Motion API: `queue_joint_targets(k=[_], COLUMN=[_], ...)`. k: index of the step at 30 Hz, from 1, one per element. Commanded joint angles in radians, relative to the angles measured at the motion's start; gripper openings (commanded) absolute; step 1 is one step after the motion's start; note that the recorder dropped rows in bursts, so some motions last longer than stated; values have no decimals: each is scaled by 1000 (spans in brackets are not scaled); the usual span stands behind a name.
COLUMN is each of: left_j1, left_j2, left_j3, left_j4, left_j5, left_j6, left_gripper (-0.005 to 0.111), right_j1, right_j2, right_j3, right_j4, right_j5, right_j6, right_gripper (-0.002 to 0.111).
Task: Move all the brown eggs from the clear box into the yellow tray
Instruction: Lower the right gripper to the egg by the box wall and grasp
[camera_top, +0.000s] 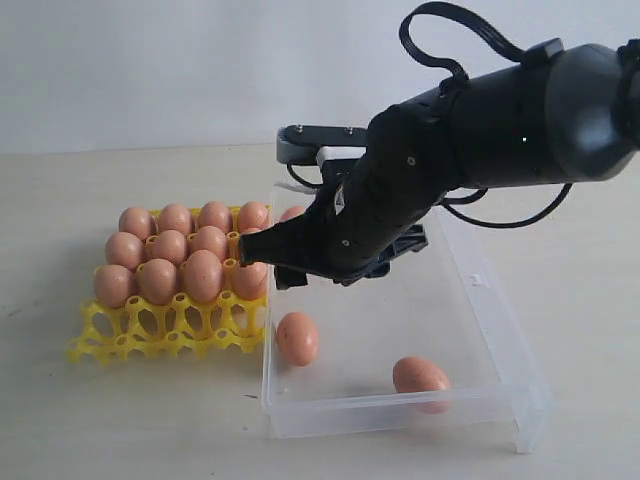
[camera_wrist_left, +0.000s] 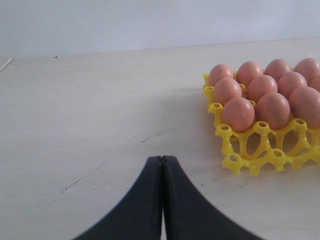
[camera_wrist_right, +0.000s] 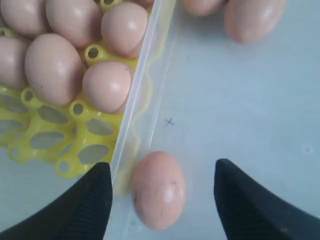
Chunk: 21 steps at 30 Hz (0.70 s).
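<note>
Twelve eggs (camera_top: 168, 247), as near as I can count, fill three rows of the tray (camera_top: 160, 335); the row nearest the exterior camera has bare cups. The right gripper (camera_top: 262, 262) hangs just beside the tray's closest eggs, over the box (camera_top: 500, 330) wall that runs along the tray. Its fingers stand wide apart and grip nothing. In the box, one egg (camera_top: 297, 338) lies below the gripper by that wall. A second egg (camera_top: 420, 376) lies well away from the gripper near the front wall, and a third egg (camera_top: 292, 212) peeks out behind the arm.

Both containers rest on a pale table (camera_top: 100, 420) with a plain white wall (camera_top: 150, 70) behind.

The right wrist view looks down through the right gripper (camera_wrist_right: 162, 164). An egg (camera_wrist_right: 159, 190) lies between the fingers with a gap on each side, just beside the box (camera_wrist_right: 145, 75) wall. The tray (camera_wrist_right: 30, 145) is past that wall, and two more eggs (camera_wrist_right: 252, 17) lie farther off in the box.

Only the left wrist view shows the left gripper (camera_wrist_left: 161, 159). Its fingers are pressed together with nothing between them, over faintly scuffed table (camera_wrist_left: 75, 125). The tray (camera_wrist_left: 240, 162) and its eggs (camera_wrist_left: 260, 87) are well apart from it.
</note>
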Motion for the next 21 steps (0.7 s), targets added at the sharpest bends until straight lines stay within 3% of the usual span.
queue_joint_targets(k=[1, 5, 21], left_j1=[-5, -5, -5], left_j2=[-2, -2, -2], left_j3=[-4, -4, -4], left_j4=[-4, -4, -4], left_j5=[-9, -9, -9], left_j6=[0, 0, 0], left_gripper=[0, 0, 0], right_j1=[-8, -8, -12], right_j2=[39, 73, 91], right_j3=[0, 0, 0], right_j4=[168, 225, 163], right_j5=[20, 29, -7], right_j6=[-170, -231, -220], right_gripper=[57, 57, 57])
